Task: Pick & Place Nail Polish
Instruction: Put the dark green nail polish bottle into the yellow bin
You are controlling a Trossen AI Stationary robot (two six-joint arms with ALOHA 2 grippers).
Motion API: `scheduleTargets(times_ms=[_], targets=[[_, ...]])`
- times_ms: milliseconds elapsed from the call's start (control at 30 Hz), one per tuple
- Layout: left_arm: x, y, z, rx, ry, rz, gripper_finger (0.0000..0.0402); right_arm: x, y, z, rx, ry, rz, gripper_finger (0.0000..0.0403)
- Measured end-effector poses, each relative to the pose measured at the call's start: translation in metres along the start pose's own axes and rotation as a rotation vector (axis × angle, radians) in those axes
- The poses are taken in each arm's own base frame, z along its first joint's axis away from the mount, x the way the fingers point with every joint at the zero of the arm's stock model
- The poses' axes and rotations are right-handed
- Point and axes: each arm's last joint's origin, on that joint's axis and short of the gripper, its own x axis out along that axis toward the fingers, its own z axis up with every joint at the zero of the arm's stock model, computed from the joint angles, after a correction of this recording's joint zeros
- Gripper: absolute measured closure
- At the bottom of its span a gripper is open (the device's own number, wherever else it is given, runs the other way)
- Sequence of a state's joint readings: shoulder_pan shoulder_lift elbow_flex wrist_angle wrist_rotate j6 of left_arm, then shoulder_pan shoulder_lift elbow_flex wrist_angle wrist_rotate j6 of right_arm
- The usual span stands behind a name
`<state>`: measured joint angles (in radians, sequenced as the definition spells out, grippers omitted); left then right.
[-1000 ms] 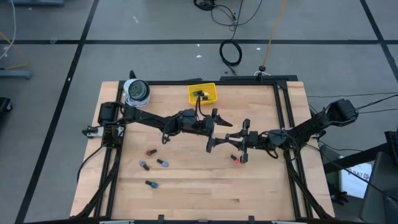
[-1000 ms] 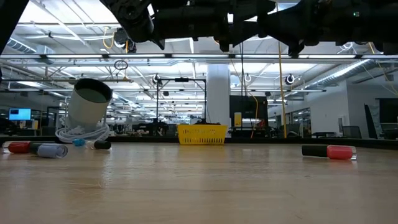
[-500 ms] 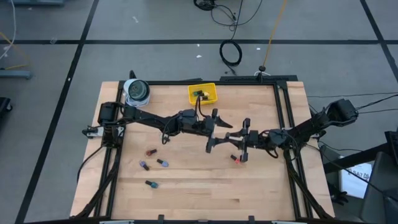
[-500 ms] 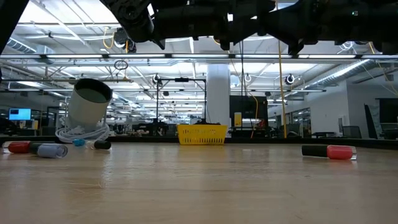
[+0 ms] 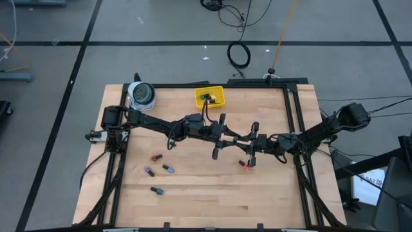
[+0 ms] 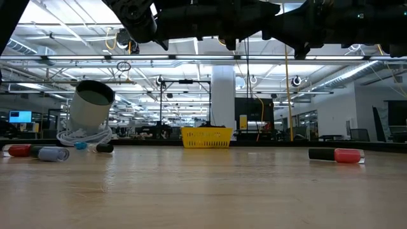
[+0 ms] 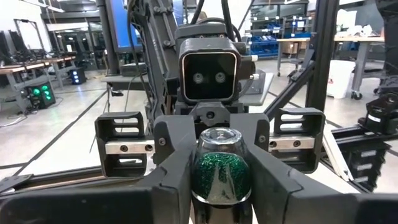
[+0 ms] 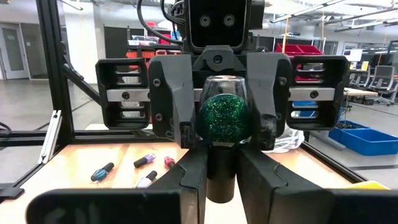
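Right wrist view: green nail polish bottle (image 8: 224,117) hangs mid-air near the yellow tray (image 5: 210,96), right claw (image 8: 221,177) clenched on its cap, left claw (image 7: 222,186) grasping its slippery, breakable glass body.

Left wrist view. Green glitter nail polish bottle (image 7: 222,175) sits centre, at about 6 o'clock, its round glassy end facing the lens. Left gripper (image 7: 222,186): own dark jaws press against the bottle from both sides. Directly behind, at 12 o'clock from the bottle, the right gripper (image 7: 211,134) faces head-on, its jaws closed on the bottle's black cap; the right arm's wrist camera (image 7: 209,76) with two small lenses sits above it. Workshop room beyond, blurred.
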<state>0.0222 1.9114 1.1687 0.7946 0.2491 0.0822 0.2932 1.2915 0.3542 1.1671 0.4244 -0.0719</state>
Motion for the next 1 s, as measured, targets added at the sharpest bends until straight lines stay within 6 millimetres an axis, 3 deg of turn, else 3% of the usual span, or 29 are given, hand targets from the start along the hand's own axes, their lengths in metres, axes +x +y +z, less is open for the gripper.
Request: scheduleTargets(times_ms=[433, 767, 1000], targets=[[0.0, 0.0, 0.0, 0.013, 0.001, 0.008, 0.0299, 0.0, 0.0, -0.001, -0.002, 0.01, 0.005, 0.0342], [-0.006, 0.007, 0.012, 0.024, 0.02, 0.155, 0.03, -0.001, -0.001, -0.014, 0.063, 0.137, -0.064, 0.0251], [-0.022, 0.034, 0.017, 0.037, 0.161, 0.39, 0.03, -0.003, -0.001, -0.023, 0.092, 0.215, -0.069, 0.0219]])
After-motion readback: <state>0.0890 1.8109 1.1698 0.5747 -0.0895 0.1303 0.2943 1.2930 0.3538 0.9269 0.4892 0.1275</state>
